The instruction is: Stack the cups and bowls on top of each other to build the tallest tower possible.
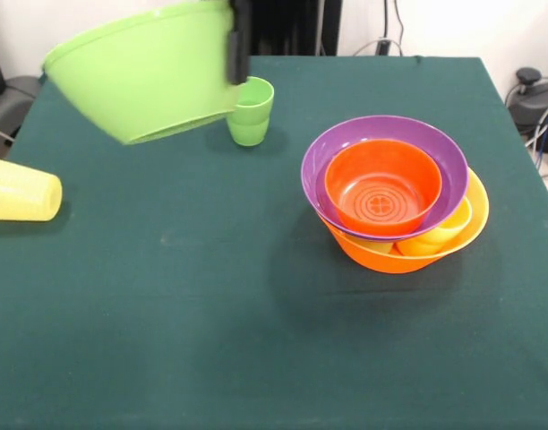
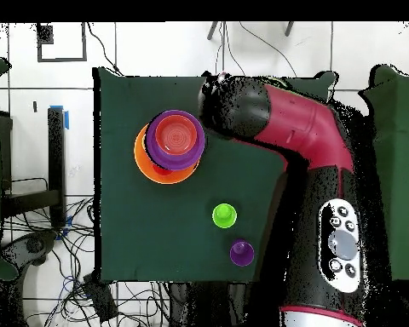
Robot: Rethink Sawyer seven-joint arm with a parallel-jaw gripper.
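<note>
No text, label, brand or number could be read in either view. The only sign-like marks were in the overhead view: a few round button shapes on the grey panel (image 2: 341, 245) of the arm at the lower right of the frame, too small to make out, and a black square outline (image 2: 61, 42) on the floor at the upper left, which carried no lettering. The bowls, the cups and the green table cover bore no print that could be seen.
</note>
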